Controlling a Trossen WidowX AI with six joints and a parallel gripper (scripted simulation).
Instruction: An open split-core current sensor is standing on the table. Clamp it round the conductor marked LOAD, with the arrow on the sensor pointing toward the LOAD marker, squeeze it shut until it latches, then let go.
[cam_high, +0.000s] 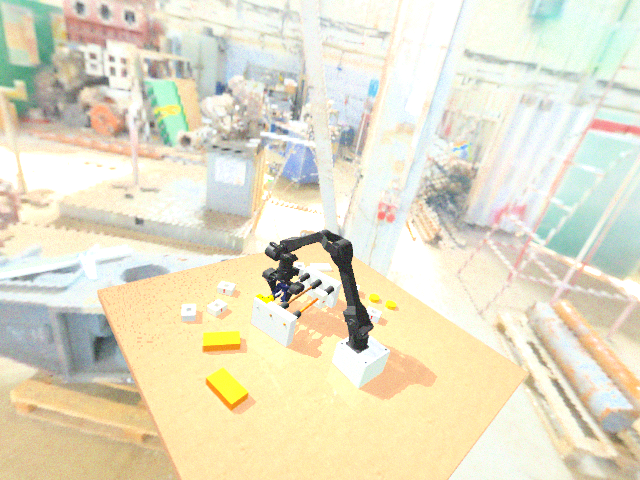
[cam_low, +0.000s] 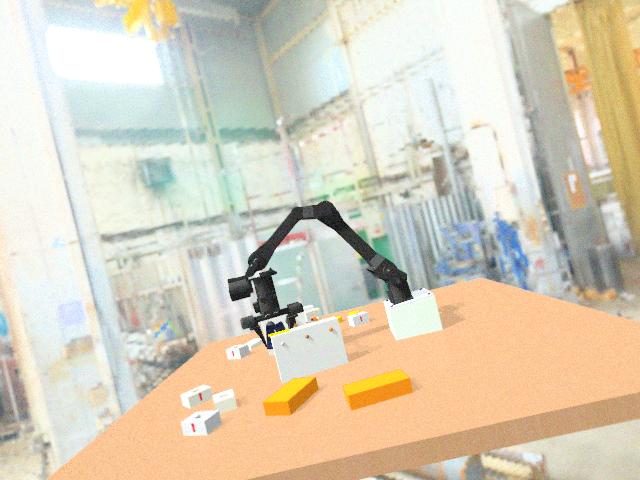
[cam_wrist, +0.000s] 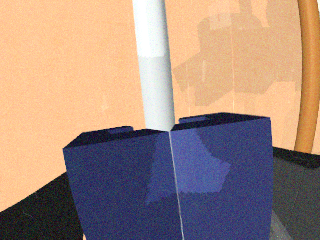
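Observation:
The dark blue split-core sensor (cam_high: 283, 290) (cam_low: 277, 330) (cam_wrist: 215, 175) is between the fingers of my gripper (cam_high: 279, 295) (cam_wrist: 160, 160), which is shut on it. In the wrist view its two halves meet along a thin seam, and the white conductor (cam_wrist: 154, 75) runs in between them. The latch and the arrow cannot be made out. A yellow marker (cam_high: 264, 298) (cam_low: 279, 333) sits on top of the near white panel (cam_high: 272, 321) (cam_low: 310, 351), close beside the sensor; its lettering is unreadable.
Orange conductors (cam_high: 309, 306) (cam_wrist: 310, 75) run beside the white one to the far white panel (cam_high: 330, 290). Two yellow blocks (cam_high: 221, 341) (cam_high: 226, 387) lie in front of the near panel. Several small white blocks and two yellow discs (cam_high: 374, 298) (cam_high: 391, 304) stand around the rack.

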